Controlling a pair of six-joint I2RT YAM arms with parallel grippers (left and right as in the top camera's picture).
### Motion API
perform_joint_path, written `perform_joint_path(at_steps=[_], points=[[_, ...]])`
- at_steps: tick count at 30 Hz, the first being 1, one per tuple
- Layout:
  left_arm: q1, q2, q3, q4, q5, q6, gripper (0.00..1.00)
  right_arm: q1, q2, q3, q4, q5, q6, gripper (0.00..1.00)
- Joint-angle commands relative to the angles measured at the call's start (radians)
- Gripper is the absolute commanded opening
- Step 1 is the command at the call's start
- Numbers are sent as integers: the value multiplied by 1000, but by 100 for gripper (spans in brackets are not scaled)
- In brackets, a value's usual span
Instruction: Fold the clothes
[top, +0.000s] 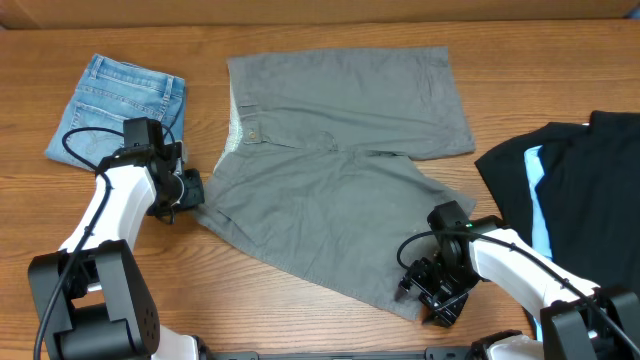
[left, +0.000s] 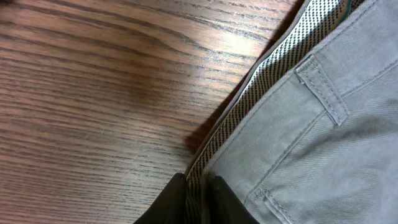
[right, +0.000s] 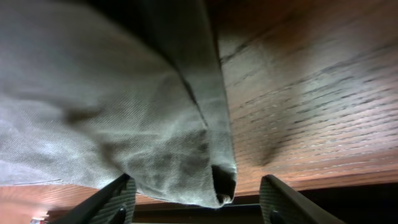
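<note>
The worktop (top: 90, 30) is brown wood with a visible grain. A pair of grey shorts (top: 330, 170) lies spread across its middle, one leg toward the far edge and the other slanting to the near right. Folded light-blue denim shorts (top: 120, 105) sit at the far left, apart from them, and black garments (top: 590, 190) lie at the right edge, near the grey cloth.

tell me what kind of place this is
Most likely a robotics lab bench set up for laundry-folding practice, not a home. The left arm and right arm stand at the near edge of a wooden table, with grey shorts spread out, and folded denim shorts and black garments to either side.
</note>
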Motion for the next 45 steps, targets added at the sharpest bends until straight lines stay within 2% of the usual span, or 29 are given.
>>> perform_joint_path(at_steps=[1, 2, 5, 11, 13, 16, 18, 21, 24, 34, 39, 43, 44, 45], points=[[-3, -18, 18, -4, 11, 15, 17, 6, -1, -8, 5, 33, 25, 60], [-3, -18, 18, -6, 11, 15, 18, 6, -1, -8, 6, 35, 25, 52], [-3, -18, 18, -12, 11, 16, 17, 6, -1, -8, 9, 41, 24, 45], [-3, -18, 18, -12, 8, 16, 18, 6, -1, -8, 4, 52, 23, 16], [-3, -18, 18, -14, 8, 16, 18, 6, -1, -8, -2, 60, 21, 12], [-3, -18, 18, -17, 8, 16, 18, 6, -1, -7, -8, 62, 12, 13], [-3, -18, 18, -22, 8, 16, 18, 6, -1, -7, -26, 30, -8, 33], [-3, -18, 18, -29, 8, 16, 19, 6, -1, -7, -37, -13, -18, 51], [-3, -18, 18, -27, 10, 12, 21, 6, -1, -7, -32, -24, 7, 55], [-3, -18, 18, -21, 10, -65, 29, 25, -1, -9, 22, 42, 111, 56], [-3, -18, 18, -21, 11, -71, 30, 63, -1, -32, 64, 77, 190, 55], [-3, -18, 18, -21, 12, -71, 31, 64, -1, -39, 69, 78, 190, 40], [-3, -18, 18, -22, 12, -71, 31, 64, -1, -39, 66, 77, 190, 34], [-3, -18, 18, -22, 11, -71, 31, 64, -1, -39, 65, 74, 190, 32]])
